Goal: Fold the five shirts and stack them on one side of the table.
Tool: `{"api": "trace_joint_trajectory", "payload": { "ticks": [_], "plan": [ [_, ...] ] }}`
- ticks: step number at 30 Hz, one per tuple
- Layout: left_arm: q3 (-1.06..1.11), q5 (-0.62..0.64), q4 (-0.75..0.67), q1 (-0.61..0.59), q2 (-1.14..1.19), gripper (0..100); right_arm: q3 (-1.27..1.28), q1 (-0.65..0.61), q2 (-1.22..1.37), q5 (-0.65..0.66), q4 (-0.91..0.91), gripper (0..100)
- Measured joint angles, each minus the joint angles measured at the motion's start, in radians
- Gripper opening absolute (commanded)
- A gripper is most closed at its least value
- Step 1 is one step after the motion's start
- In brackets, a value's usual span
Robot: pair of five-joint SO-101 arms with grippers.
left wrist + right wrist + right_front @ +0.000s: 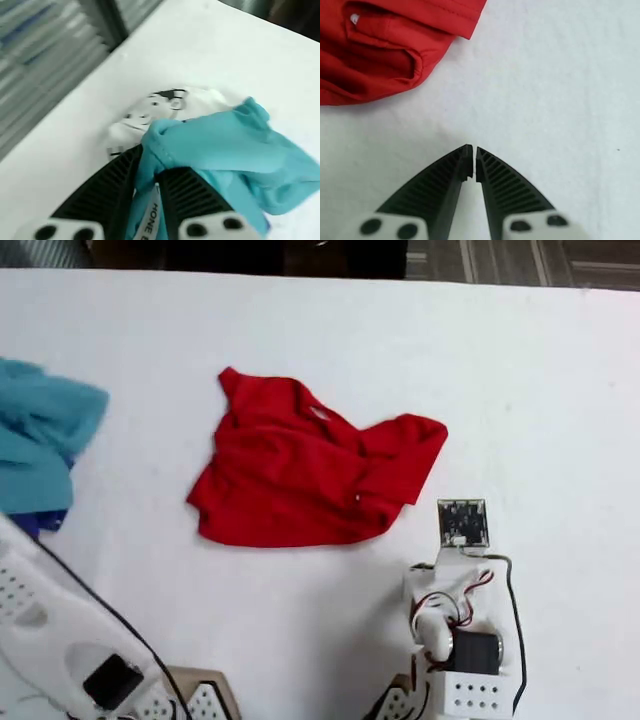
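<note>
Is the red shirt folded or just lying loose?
Not folded: the red shirt lies rumpled on the table, one sleeve sticking out.

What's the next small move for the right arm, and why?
Probably open the right gripper to take the near hem of the red shirt. It is shut over bare table just short of that shirt, which lies crumpled and unfolded, while the left gripper is shut on the teal shirt.
</note>
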Motion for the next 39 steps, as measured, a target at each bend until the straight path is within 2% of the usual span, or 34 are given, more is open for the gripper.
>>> {"api": "trace_joint_trajectory", "payload": {
  "ticks": [6,11,13,17,19,27,31,36,39],
  "plan": [
    [0.000,-0.054,0.000,-0.135,-0.015,3,0.000,0.000,0.000,0.000,0.000,1.9],
    [-0.011,-0.061,0.000,-0.192,0.120,3,0.000,0.000,0.000,0.000,0.000,2.0],
    [-0.011,-0.061,0.000,-0.189,0.199,8,0.000,0.000,0.000,0.000,0.000,2.0],
    [-0.011,-0.118,0.000,-0.189,0.321,26,0.000,0.000,0.000,0.000,0.000,2.0],
    [-0.011,-0.137,0.000,-0.189,0.347,32,0.000,0.000,0.000,0.000,0.000,2.0],
    [-0.012,-0.141,0.000,-0.189,0.342,32,0.000,0.000,0.000,0.000,-0.003,2.1],
    [-0.012,-0.107,0.000,-0.181,0.247,32,0.000,-0.020,0.000,0.000,-0.083,2.9],
    [-0.012,-0.098,-0.003,-0.124,0.117,32,0.000,-0.020,0.000,0.000,-0.265,18.5],
    [-0.012,-0.098,-0.003,-0.063,0.032,32,0.000,-0.020,0.000,0.000,-0.311,20.4]
  ]
}}
